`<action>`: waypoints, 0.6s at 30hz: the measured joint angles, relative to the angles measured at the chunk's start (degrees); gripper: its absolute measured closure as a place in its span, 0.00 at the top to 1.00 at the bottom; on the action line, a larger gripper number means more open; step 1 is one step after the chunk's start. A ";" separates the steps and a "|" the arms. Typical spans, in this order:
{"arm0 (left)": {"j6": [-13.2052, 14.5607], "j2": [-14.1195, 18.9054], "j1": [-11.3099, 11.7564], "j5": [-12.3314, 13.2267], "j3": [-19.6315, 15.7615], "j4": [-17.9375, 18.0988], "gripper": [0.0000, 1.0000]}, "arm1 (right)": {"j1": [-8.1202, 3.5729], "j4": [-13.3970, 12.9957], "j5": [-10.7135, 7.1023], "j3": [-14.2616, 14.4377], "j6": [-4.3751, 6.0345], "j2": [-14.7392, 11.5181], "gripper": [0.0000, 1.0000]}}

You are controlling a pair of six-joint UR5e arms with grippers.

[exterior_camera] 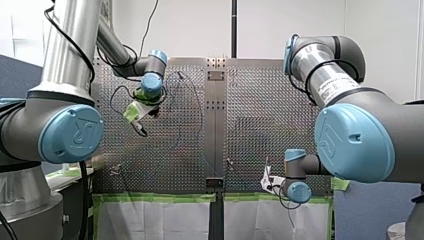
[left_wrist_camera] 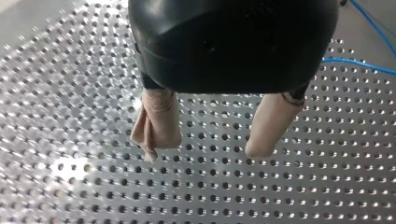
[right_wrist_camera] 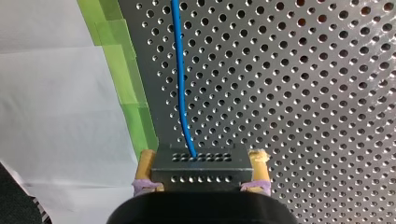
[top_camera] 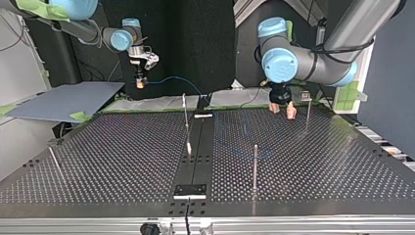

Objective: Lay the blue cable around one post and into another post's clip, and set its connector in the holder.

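My right gripper (right_wrist_camera: 201, 161) is shut on a dark metal connector (right_wrist_camera: 201, 170), its beige pads (right_wrist_camera: 259, 163) against the connector's two sides. The blue cable (right_wrist_camera: 180, 79) leaves the connector and runs ahead over the perforated plate. In the top view my right gripper (top_camera: 140, 82) hangs above the table's far left edge, and the cable (top_camera: 171, 78) trails from it toward the middle. My left gripper (left_wrist_camera: 208, 147) stands open just above the plate with nothing between its beige fingers (left_wrist_camera: 267, 126). A stretch of cable (left_wrist_camera: 362, 64) lies beyond it. In the top view my left gripper (top_camera: 284, 110) is at the far right.
Thin posts stand on the plate: one near the middle (top_camera: 185, 110), one nearer the camera (top_camera: 255, 164), one beside my left gripper (top_camera: 307, 110), one at the left (top_camera: 54, 159). A black holder block (top_camera: 191, 190) sits on the centre strip. Green tape (right_wrist_camera: 128, 88) lines the plate's edge.
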 joint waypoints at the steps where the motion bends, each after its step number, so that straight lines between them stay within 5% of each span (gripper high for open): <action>1: 0.41 0.41 -0.04 -0.41 -0.40 0.40 1.00 | -0.06 0.00 0.00 0.00 0.18 0.01 0.00; 12: 5.67 5.67 -0.70 -5.67 -5.65 2.40 1.00 | -1.06 0.98 0.33 -1.37 3.85 -0.02 0.00; 18: 8.54 8.54 -1.04 -8.53 -5.24 0.43 1.00 | -1.07 3.66 0.58 -3.29 4.47 -0.03 0.00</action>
